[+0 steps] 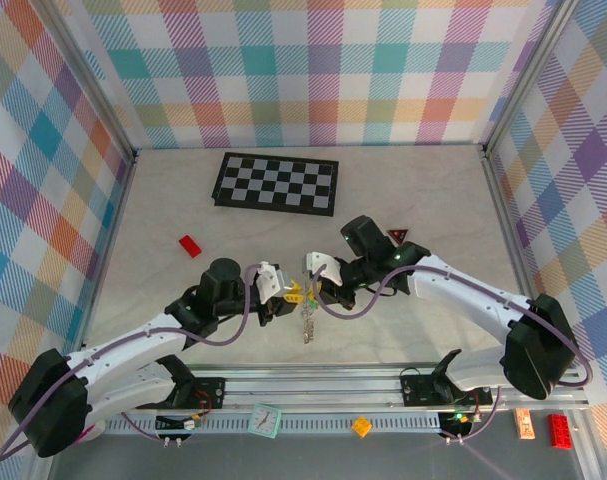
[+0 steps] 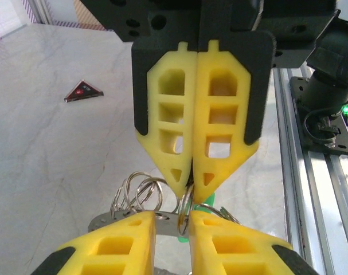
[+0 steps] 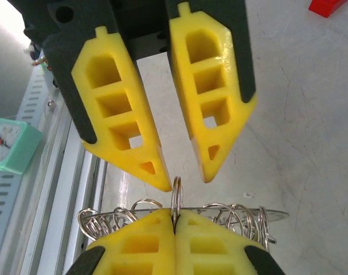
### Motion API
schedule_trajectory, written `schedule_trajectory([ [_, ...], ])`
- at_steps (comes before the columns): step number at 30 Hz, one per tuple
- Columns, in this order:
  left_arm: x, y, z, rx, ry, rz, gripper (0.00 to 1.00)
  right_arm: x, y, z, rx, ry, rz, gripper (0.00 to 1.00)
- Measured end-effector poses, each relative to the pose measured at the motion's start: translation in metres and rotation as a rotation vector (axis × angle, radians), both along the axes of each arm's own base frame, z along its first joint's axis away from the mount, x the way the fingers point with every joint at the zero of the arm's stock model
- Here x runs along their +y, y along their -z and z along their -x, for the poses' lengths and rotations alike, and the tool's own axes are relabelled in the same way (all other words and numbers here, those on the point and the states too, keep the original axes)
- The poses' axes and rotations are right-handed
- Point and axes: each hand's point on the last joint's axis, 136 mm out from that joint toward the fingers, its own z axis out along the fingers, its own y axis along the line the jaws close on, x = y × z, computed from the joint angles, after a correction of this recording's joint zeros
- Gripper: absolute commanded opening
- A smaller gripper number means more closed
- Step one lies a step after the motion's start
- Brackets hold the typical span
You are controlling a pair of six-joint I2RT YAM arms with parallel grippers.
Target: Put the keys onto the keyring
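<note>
Keyring [image 3: 265, 216] hangs lifted off the table [image 1: 433, 200], on the near side of the checkerboard [image 1: 276, 183], between the two hands. The right hand [image 3: 175, 213] is clamped tight on one wire loop of the keyring's rim, which stands up between its fingertips. The left hand [image 3: 185, 179] meets it tip to tip, its fingers a narrow way apart on either side of that loop, closed on nothing. One of the keys [image 2: 207, 201], green-headed, shows just beside the meeting fingertips. Farther out, a red triangle [image 1: 398, 236] lies off the checkerboard's near right corner, and a red brick [image 1: 189, 245] off its near left.
</note>
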Motion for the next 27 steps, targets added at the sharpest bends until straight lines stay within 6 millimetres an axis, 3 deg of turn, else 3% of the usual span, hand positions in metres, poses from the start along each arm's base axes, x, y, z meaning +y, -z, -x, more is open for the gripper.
schedule_trajectory([
  [9,-0.003,0.007,0.001,0.017,0.025,-0.035,0.21,0.004,0.000,0.005,-0.049,-0.042,0.074,0.00],
  [15,-0.003,0.009,0.004,0.024,0.044,-0.043,0.01,0.006,0.001,0.004,-0.058,-0.043,0.094,0.00],
  [20,-0.003,0.009,0.006,0.019,0.057,-0.041,0.00,0.003,0.000,0.001,-0.053,-0.014,0.075,0.24],
  [27,-0.002,0.008,0.007,0.000,0.048,0.000,0.00,-0.015,-0.010,-0.003,-0.019,0.070,-0.017,0.30],
])
